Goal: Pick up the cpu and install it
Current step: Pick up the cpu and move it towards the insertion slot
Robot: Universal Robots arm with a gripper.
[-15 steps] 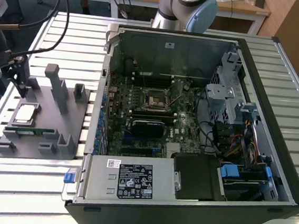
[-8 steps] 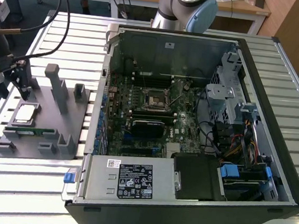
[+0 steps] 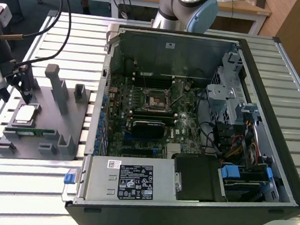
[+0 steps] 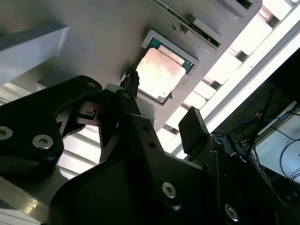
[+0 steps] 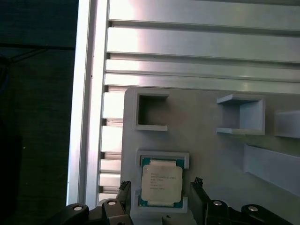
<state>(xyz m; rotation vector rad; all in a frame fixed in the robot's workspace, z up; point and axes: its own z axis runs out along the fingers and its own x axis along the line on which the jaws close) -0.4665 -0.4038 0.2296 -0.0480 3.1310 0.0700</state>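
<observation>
Claw (image 5: 160, 183): open, holding nothing; one black finger on each side of the cpu (image 5: 161, 177).
Cpu: lay flat, metal lid up, in a shallow pocket of the grey fixture (image 3: 51, 116), towards the fixture's end on the exterior view's left.
Contact: couldn't tell whether the tips touched the chip; in the exterior view they looked just above it.
Alignment: in the first wrist view the chip sat about centred between the fingers, its edges roughly square to them.
Pocket: raised lips on two opposite sides; the two sides facing the fingers looked open, so there was room to get in.
Step, my read: lining up for the pick; cpu not lifted.
Doing it well: come straight down, keep the chip centred, and land both fingers on opposite edges together so it doesn't skew against the lips. Clamp lightly, since the part is thin, flat and rigid with little edge to hold.
Risk: a tilted or one-sided grip could jam it in the pocket or let it slip.
Neighbours: green memory stick (image 3: 31, 131) lay just beside the pocket, clear of the fingers.
Further out: open PC case (image 3: 273, 156) on the slatted tabletop (image 3: 25, 196), close beside the fixture; cpu socket (image 3: 156, 100) on the motherboard (image 3: 185, 129) looked unoccupied.
</observation>
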